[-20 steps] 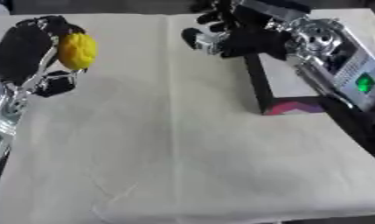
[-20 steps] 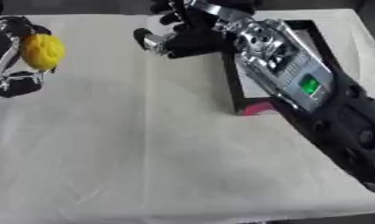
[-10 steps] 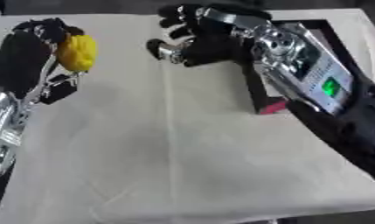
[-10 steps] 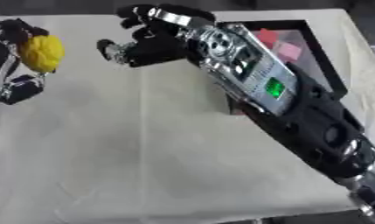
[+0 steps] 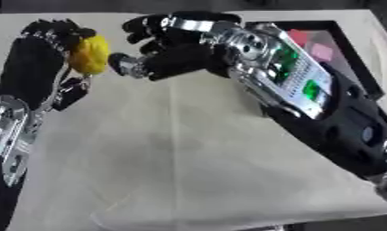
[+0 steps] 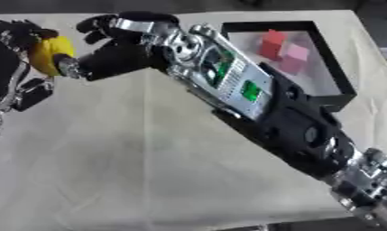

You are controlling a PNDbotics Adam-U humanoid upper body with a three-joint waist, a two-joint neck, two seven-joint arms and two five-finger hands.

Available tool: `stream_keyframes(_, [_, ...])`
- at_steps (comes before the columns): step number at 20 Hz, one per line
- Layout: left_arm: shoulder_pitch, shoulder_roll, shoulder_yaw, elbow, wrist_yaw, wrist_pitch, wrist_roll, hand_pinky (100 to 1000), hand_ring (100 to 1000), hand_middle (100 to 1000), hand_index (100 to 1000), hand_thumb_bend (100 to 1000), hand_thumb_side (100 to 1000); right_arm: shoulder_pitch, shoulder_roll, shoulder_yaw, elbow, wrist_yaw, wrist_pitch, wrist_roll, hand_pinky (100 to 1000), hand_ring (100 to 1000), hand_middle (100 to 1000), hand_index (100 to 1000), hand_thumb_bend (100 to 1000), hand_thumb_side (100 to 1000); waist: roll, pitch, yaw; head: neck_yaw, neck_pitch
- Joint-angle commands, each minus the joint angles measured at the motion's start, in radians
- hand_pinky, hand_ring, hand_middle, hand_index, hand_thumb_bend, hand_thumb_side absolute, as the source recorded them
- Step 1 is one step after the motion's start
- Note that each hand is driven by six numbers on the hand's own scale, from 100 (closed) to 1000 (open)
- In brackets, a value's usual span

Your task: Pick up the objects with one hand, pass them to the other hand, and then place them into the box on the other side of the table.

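Observation:
My left hand [image 5: 38, 67] is raised at the far left, its fingers curled round a yellow rounded object [image 5: 89, 55]. My right hand [image 5: 168, 49] has reached across the table from the right, fingers spread and open, its fingertips [image 5: 123, 65] right beside the yellow object. Whether they touch it I cannot tell. A black box [image 6: 332, 67] stands at the far right of the table, with a red block [image 6: 271, 43] and a pink block [image 6: 292, 58] inside.
A cream cloth [image 5: 172, 158] covers the table, creased near the front edge. My right forearm [image 6: 251, 99] lies diagonally over the table's middle and right side, hiding part of the box in the left eye view.
My right hand has swung left across the table, from near the box to right beside the yellow object. The left hand has kept hold of the object and moved slightly sideways.

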Motion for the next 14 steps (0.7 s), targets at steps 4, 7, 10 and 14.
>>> stream_keyframes(4, [-0.013, -0.028, 0.012, -0.023, -0.022, -0.003, 0.029, 672, 600, 575, 744, 185, 100, -0.034, 0.016, 0.015, -0.016, -0.013, 0.024, -0.003, 986, 982, 964, 1000, 219, 445, 0.0, -0.03, 0.006, -0.013, 0.003])
stream_keyframes(7, [-0.015, -0.037, 0.008, -0.028, -0.012, -0.013, 0.058, 669, 596, 571, 742, 149, 100, -0.048, 0.026, 0.024, 0.002, -0.005, 0.026, -0.009, 986, 985, 967, 1000, 224, 438, -0.001, -0.029, 0.009, -0.019, 0.006])
stream_keyframes(10, [-0.012, -0.042, 0.007, -0.024, 0.021, -0.023, 0.097, 666, 588, 565, 738, 110, 100, -0.061, 0.038, 0.034, 0.048, 0.019, 0.013, -0.029, 986, 988, 971, 1000, 231, 434, -0.003, -0.028, 0.012, -0.026, 0.007])
stream_keyframes(14, [-0.012, -0.042, 0.006, -0.017, 0.04, -0.033, 0.133, 667, 589, 566, 738, 109, 100, -0.071, 0.053, 0.05, 0.12, 0.061, -0.018, -0.044, 986, 990, 973, 1000, 246, 424, -0.005, -0.025, 0.017, -0.036, 0.007])
